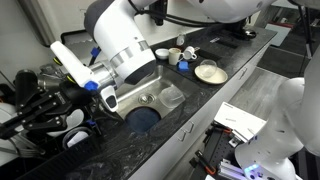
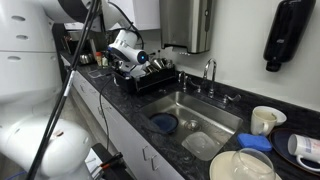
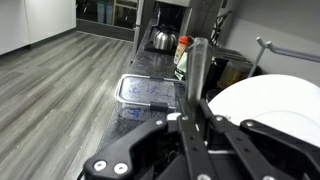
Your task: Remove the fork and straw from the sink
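Observation:
The steel sink [image 2: 205, 115] lies in the black counter, also in an exterior view [image 1: 148, 97]. It holds a blue bowl [image 2: 165, 124] and a clear container [image 2: 200, 146]. I see no fork and no straw in the basin in either exterior view. My gripper [image 2: 140, 62] is away from the sink, over the black wire dish rack [image 2: 158, 80], as both exterior views show [image 1: 103, 96]. In the wrist view its jaws [image 3: 197, 75] are closed on something thin beside a white plate [image 3: 270, 110]. I cannot make out what it is.
The faucet [image 2: 210, 72] stands behind the sink. A mug [image 2: 265, 120], a blue sponge [image 2: 256, 143] and a plate [image 2: 240, 165] sit on the counter past the sink. Cups and a plate [image 1: 210, 72] crowd that side. A clear tub [image 3: 150, 95] and a kettle [image 3: 163, 40] lie beyond the rack.

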Motion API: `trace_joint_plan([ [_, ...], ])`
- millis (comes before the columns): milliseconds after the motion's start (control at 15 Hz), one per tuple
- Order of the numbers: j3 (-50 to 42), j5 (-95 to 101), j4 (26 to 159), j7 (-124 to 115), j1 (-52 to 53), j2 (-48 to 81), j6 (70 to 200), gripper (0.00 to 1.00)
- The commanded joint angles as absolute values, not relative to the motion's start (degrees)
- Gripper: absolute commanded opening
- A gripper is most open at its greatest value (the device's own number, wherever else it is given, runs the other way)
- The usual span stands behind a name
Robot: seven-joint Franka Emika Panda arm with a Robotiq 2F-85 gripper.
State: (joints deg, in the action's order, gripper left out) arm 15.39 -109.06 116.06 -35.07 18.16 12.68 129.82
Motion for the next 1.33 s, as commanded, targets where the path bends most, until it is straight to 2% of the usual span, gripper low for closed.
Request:
trace_joint_plan([
  [0,15.65,-108.97,113.22,-34.63,19.24,16.50,134.35,0.03],
  [400,15.25,-103.11,112.91,-39.18,19.96,19.56,140.12,0.03],
  [467,15.24,-101.53,112.87,-40.25,20.03,19.80,140.46,0.37],
  [600,15.18,-99.11,112.69,-41.90,20.03,20.11,140.35,0.43],
  [1133,14.90,-91.47,112.48,-46.23,20.11,18.86,140.00,0.99],
  [1267,14.61,-86.73,113.40,-48.12,20.36,17.45,140.41,1.00],
])
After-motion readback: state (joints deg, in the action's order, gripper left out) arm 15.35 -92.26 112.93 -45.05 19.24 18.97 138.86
